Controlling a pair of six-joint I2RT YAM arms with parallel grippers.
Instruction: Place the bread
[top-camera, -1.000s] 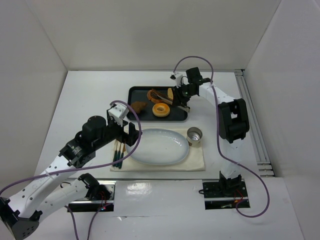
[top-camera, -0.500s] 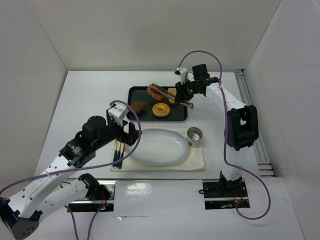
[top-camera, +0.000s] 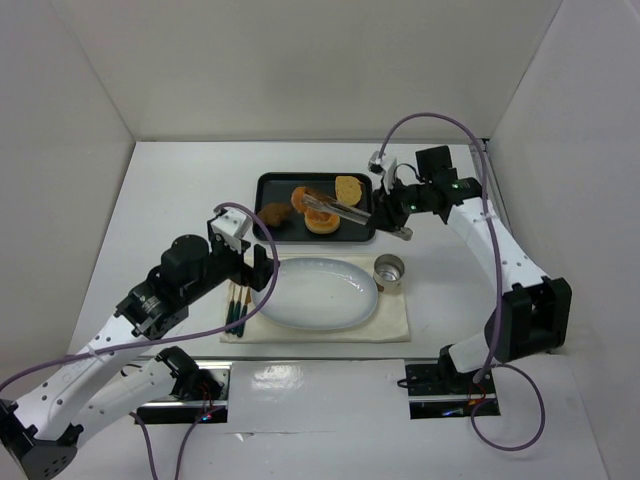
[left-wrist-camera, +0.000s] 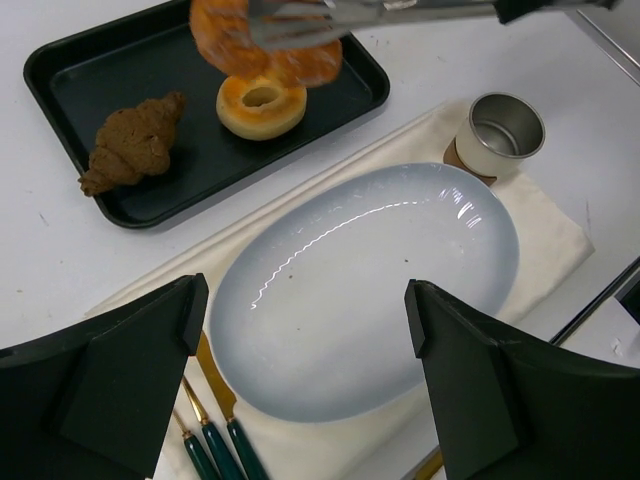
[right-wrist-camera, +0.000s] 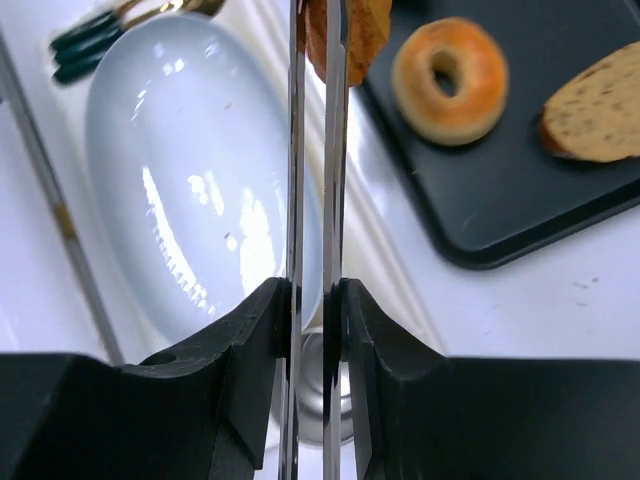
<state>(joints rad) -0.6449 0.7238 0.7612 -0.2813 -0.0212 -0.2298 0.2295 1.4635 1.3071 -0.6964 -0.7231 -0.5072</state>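
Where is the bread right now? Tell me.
In the top view, the bread hangs pinched in the tongs held by the right gripper. It is over the black tray, by the ring donut, with the dark croissant to its left.

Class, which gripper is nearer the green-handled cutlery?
Left. The left gripper hangs just beyond the cutlery, at the plate's left edge; the right gripper, holding tongs, is far across by the tray's right end.

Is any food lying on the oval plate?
No, the oval plate is bare; the bread hangs in the tongs above the black tray.
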